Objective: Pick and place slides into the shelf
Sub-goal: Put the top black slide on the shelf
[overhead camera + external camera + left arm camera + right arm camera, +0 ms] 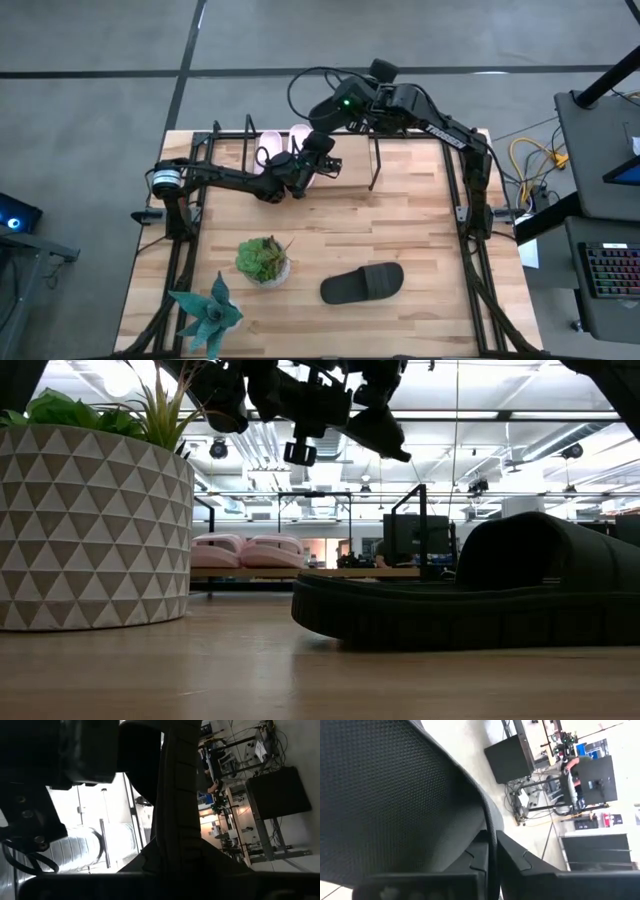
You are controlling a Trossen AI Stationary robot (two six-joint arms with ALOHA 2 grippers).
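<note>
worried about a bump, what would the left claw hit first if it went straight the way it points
Most likely the lifted black slide, running up the middle of the view just ahead of the left claw; the right claw sits close beyond, depth unclear.

Left arm: reaching from its mount at the table's left edge across toward the back-centre, forearm lying nearly level.
Left gripper (290,172): meeting the right one above the table's rear middle — fingers closing on a black slide (172,805), whose ribbed sole is running edge-on up the middle of the left wrist view.
Right arm: folding in from the right mount, elbow raised at the back, forearm angling down and leftward.
Right gripper (322,150): hanging just beside the left gripper — fingers pressing together on the same slide's textured strap, as the right wrist view is showing.
</note>
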